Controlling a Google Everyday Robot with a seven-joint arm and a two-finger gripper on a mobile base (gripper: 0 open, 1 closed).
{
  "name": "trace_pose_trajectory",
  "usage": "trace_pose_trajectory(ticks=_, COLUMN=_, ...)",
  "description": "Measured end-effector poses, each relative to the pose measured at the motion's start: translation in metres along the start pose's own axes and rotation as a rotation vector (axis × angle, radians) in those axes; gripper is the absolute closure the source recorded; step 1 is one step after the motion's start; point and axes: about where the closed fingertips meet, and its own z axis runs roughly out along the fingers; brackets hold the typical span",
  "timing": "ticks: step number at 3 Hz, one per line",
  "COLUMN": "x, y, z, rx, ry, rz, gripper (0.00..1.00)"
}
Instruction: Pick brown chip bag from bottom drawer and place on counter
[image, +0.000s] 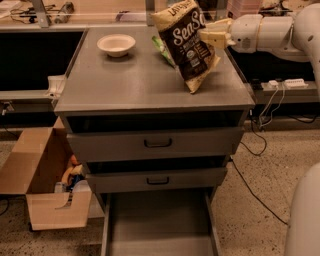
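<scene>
The brown chip bag (187, 45) with white lettering hangs tilted over the right half of the counter (130, 82), its lower corner at or just above the surface. My gripper (209, 36) reaches in from the right on the white arm and is opening at the bag's right edge. The bottom drawer (159, 227) is pulled out at the foot of the cabinet and shows nothing inside. A green chip bag (164, 50) lies on the counter behind the brown bag, mostly hidden.
A white bowl (116, 44) sits at the counter's back left. The two upper drawers (155, 144) are partly pulled out. An open cardboard box (42, 182) stands on the floor at left. Cables and a power strip (285, 84) lie at right.
</scene>
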Motion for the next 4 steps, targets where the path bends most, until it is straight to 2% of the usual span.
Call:
trace_pose_trajectory(ticks=3, x=0.0, y=0.0, z=0.0001, rx=0.0, ry=0.0, rz=0.0, gripper=0.03)
trace_pose_trajectory(ticks=4, x=0.0, y=0.0001, z=0.0001, rx=0.0, ry=0.0, rz=0.0, gripper=0.0)
